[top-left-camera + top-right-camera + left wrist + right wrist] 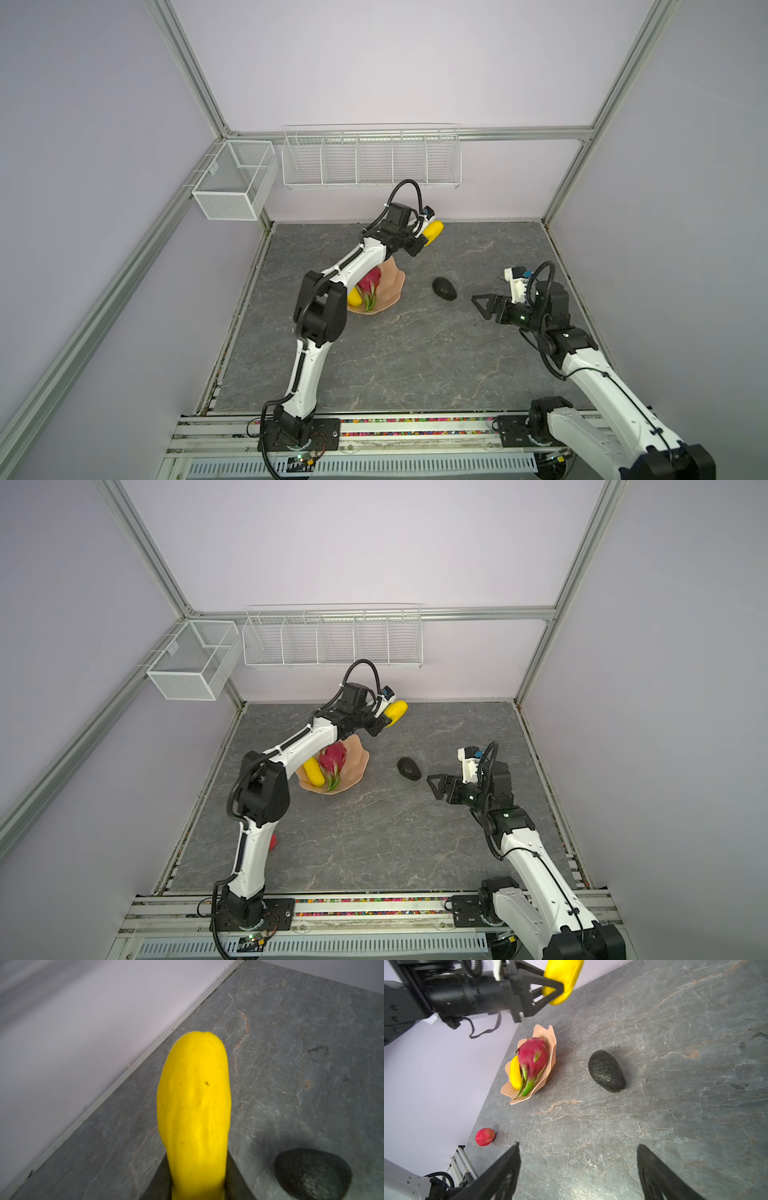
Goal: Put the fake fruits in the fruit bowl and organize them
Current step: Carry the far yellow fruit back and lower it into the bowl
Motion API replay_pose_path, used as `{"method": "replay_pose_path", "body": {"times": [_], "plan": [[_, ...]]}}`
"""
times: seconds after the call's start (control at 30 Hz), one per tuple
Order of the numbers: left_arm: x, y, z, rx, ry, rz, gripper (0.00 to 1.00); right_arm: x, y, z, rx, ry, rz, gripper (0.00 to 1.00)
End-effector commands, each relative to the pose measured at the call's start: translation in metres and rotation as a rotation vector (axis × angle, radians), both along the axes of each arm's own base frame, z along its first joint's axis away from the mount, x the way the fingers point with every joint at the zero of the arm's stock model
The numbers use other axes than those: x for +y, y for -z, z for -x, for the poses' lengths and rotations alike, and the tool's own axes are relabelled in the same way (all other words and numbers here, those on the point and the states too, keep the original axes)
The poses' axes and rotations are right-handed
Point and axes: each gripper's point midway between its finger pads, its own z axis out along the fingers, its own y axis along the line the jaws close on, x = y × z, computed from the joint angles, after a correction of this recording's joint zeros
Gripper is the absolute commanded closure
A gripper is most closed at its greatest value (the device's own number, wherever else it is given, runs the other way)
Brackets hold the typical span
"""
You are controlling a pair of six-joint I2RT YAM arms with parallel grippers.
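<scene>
My left gripper [422, 240] is shut on a yellow mango-like fruit [195, 1105], held near the back wall, beyond the fruit bowl [394, 286]; its free end sticks out past the fingers. The peach-pink fruit bowl [544, 1031] holds a magenta dragon fruit [532, 1057] and a second yellow fruit [515, 1073]. A blackish avocado [444, 288] lies on the slate to the bowl's right. My right gripper [578, 1145] is open and empty, a short way right of the avocado. A small red lychee [485, 1136] lies near the table's left edge, behind the left arm in a top view [273, 842].
A white wire basket rack [370, 160] hangs on the back wall and a white mesh box [235, 180] on the left frame. The left arm's forearm [357, 262] crosses above the bowl. Grey slate [415, 357] stretches toward the front rail.
</scene>
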Motion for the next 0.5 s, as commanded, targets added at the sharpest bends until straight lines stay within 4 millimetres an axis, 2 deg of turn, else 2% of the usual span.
{"method": "replay_pose_path", "body": {"times": [0.0, 0.03, 0.1, 0.27, 0.33, 0.47], "plan": [[0.03, -0.036, 0.012, -0.023, -0.199, 0.112, 0.71, 0.014, -0.014, 0.009, -0.041, -0.076, -0.007, 0.12], [0.043, -0.036, 0.018, -0.007, -0.258, 0.103, 0.71, 0.024, -0.015, 0.014, -0.044, -0.111, -0.009, 0.12], [0.073, -0.022, 0.032, 0.047, -0.378, 0.055, 0.71, 0.03, -0.016, 0.017, -0.054, -0.124, -0.014, 0.12], [0.117, 0.018, 0.073, 0.208, -0.537, -0.029, 0.72, 0.039, -0.018, 0.022, -0.064, -0.147, -0.022, 0.12], [0.128, 0.029, 0.085, 0.244, -0.582, -0.018, 0.72, 0.039, -0.018, 0.026, -0.065, -0.151, -0.02, 0.12], [0.128, 0.046, 0.099, 0.262, -0.567, 0.001, 0.71, 0.037, -0.019, 0.032, -0.065, -0.149, -0.01, 0.12]]}}
